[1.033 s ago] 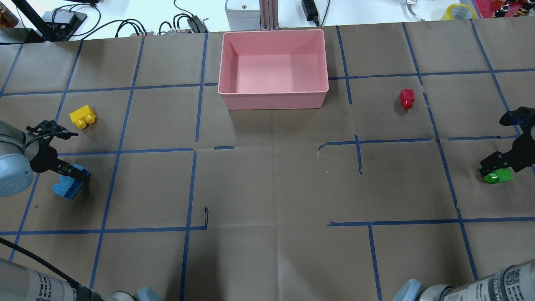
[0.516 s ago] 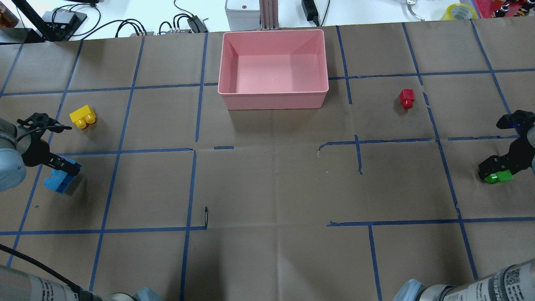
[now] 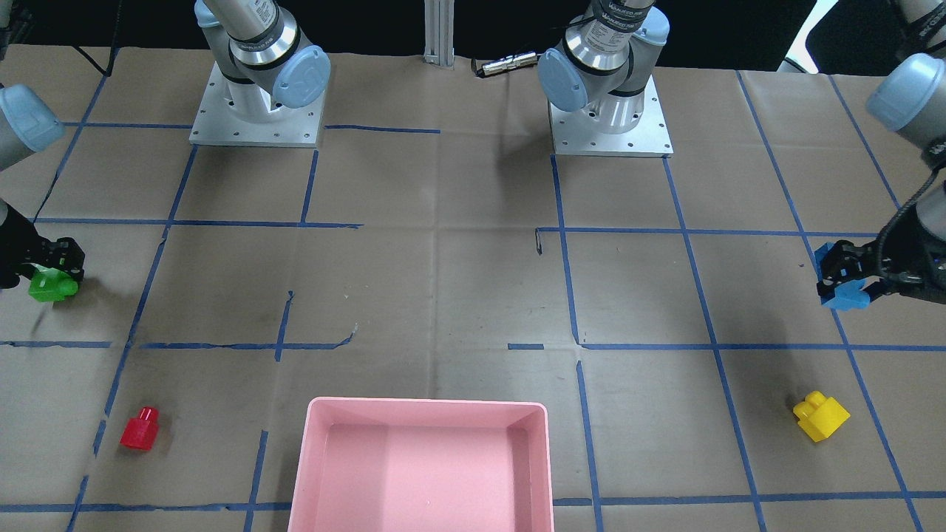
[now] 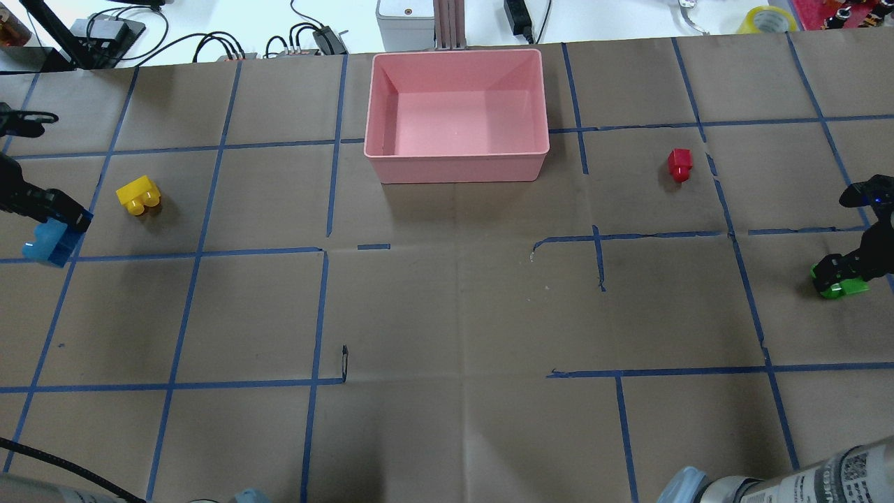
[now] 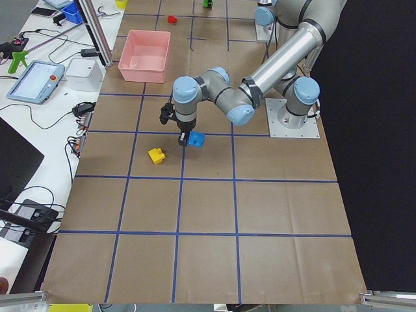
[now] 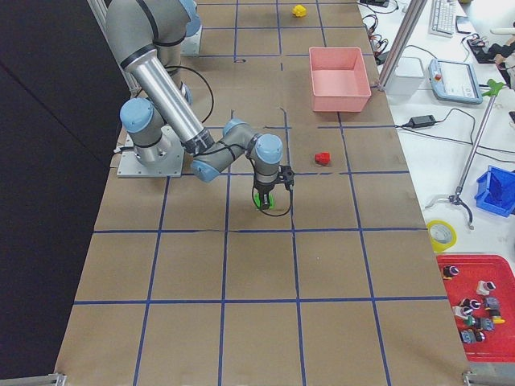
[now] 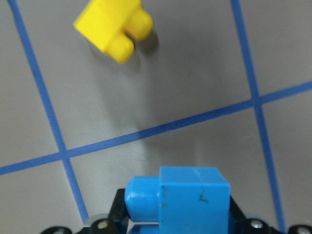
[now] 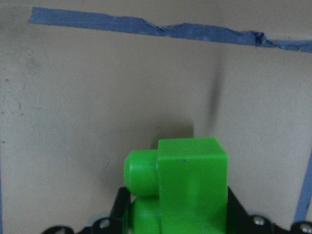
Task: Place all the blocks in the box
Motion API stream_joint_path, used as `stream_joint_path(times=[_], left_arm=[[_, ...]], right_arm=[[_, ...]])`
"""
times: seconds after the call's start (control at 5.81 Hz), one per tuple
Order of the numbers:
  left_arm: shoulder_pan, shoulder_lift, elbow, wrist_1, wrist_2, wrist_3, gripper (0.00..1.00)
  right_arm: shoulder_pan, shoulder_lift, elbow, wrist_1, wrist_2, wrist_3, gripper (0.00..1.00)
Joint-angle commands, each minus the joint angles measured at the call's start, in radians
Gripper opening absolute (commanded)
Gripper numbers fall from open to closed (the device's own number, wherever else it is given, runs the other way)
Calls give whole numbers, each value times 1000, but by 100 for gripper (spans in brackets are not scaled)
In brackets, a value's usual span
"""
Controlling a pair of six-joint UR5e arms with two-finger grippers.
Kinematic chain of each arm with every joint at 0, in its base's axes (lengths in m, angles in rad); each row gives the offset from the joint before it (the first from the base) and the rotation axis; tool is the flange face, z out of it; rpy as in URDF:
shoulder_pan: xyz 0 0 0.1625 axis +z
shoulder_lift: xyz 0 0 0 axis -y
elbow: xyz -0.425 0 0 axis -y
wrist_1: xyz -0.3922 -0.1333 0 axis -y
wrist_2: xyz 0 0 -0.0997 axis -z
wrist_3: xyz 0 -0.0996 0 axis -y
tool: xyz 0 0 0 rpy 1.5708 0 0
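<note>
- Brown paper [image 4: 454, 314] covers the table, marked into squares by blue tape lines [image 4: 209, 147].
- The pink box [image 4: 457, 169] stands at the far edge of the table from the robot, about midway along it. Nothing is inside it.
- The left gripper [image 4: 63, 222] is far out at the robot's left end of the table, and its fingers are clamped on the light-blue block [image 4: 45, 244].
- In the left wrist view the light-blue block [image 7: 187, 200] fills the bottom of the frame between the black fingers, with taped paper beyond it.
- The yellow two-stud block [image 4: 138, 195] lies on its side on the paper near the left gripper, with its studs pointing sideways. It is apart from the gripper and well apart from the box.
- The right gripper [image 4: 834, 274] is at the opposite end of the table, closed around the green block [image 4: 846, 288].
- In the right wrist view the green block [image 8: 187, 185] sits between the fingers with two studs showing at its left. A shadow lies on the paper just behind it, and I cannot tell whether the block clears the surface.
- The red block [image 4: 679, 165] rests alone on the paper between the box and the right gripper, touching neither.
</note>
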Motion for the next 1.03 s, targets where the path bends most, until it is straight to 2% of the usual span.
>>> stream_joint_path(times=[0.0,0.17,0.34,0.52,0.69,0.86], left_arm=[[-143,-65,243,-174,-3,-261,21],[-230,-126,341,-196,-5,-428,21],[-322,-185,439,-210,-6,-577,21],[-399,-246,533,-219,-6,-691,22],[-474,-288,611,-256,-8,-806,22],[-535,-293,635,-279,-3,-849,22]], right_arm=[[68,-82,-139,168,10,-16,4],[142,-86,-239,266,10,-11,3],[260,-86,-322,319,49,-8,3],[381,-77,-364,314,208,-2,3],[460,-39,-367,271,502,-7,3],[520,56,-395,135,701,-8,3]])
